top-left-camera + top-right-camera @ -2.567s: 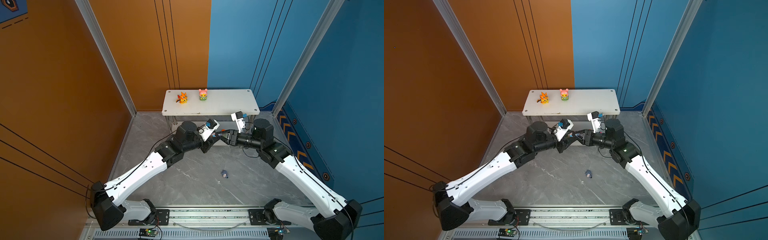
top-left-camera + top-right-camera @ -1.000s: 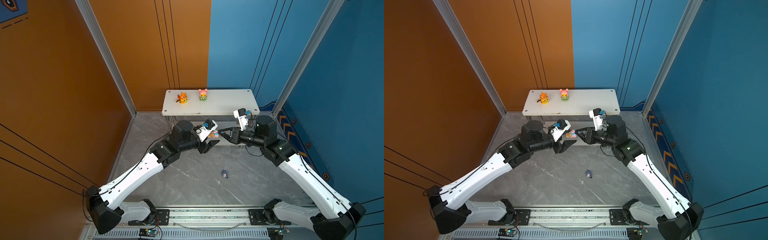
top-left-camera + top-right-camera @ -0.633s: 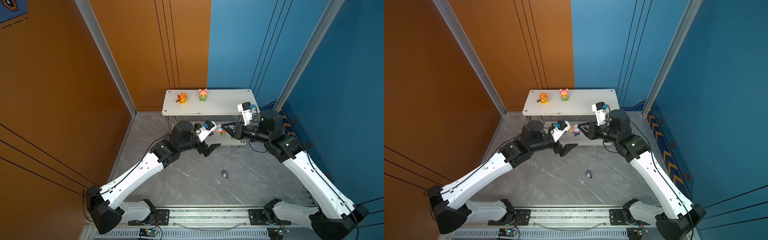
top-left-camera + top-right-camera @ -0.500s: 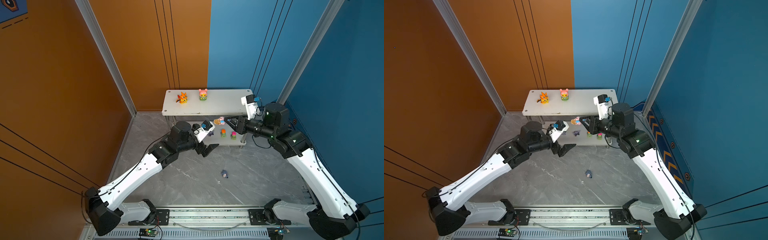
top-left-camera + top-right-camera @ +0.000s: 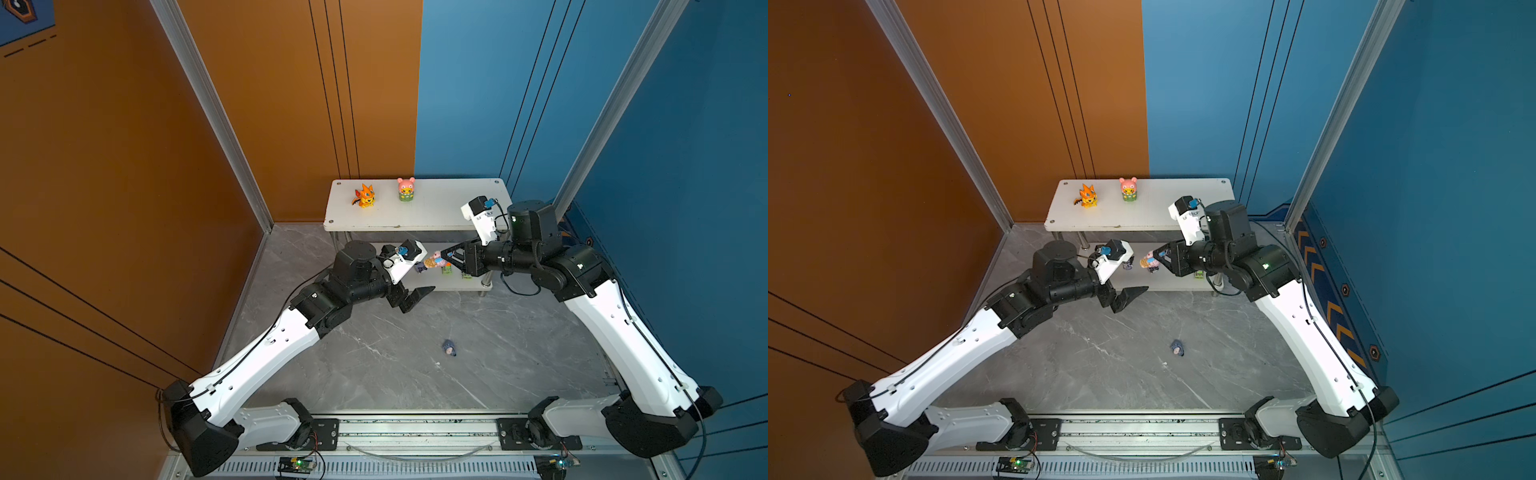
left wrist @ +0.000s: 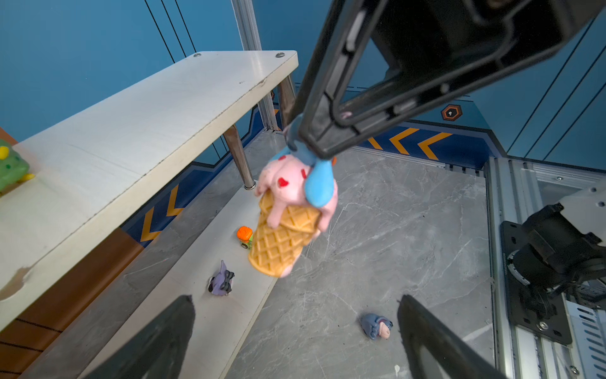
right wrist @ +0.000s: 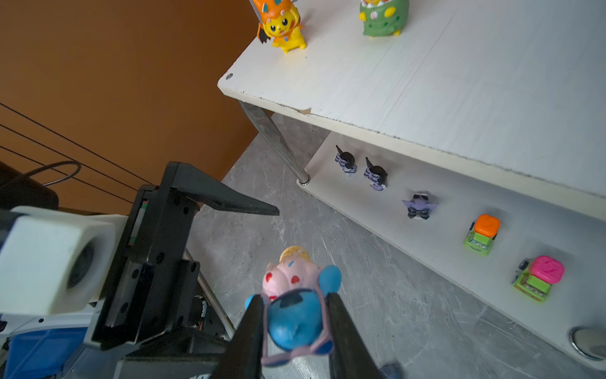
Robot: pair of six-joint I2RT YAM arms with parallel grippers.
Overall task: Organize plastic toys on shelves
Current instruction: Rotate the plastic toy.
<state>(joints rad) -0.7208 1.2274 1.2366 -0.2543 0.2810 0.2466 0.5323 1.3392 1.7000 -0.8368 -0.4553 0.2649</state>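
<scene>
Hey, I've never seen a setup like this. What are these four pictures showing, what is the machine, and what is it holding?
This is a robot with two white-and-black arms, each ending in a two-fingered gripper. Two pictures look down on the whole scene from overhead; the other two come from cameras on the wrists. The right gripper is shut on a blue figurine on an ice-cream cone. The left gripper is open and empty. On the top board of the small white rack stand an orange dragon and a pink-and-green figurine. The lower board holds three black-purple figurines and two green cars. A grey donkey lies on the marbled floor.
</scene>
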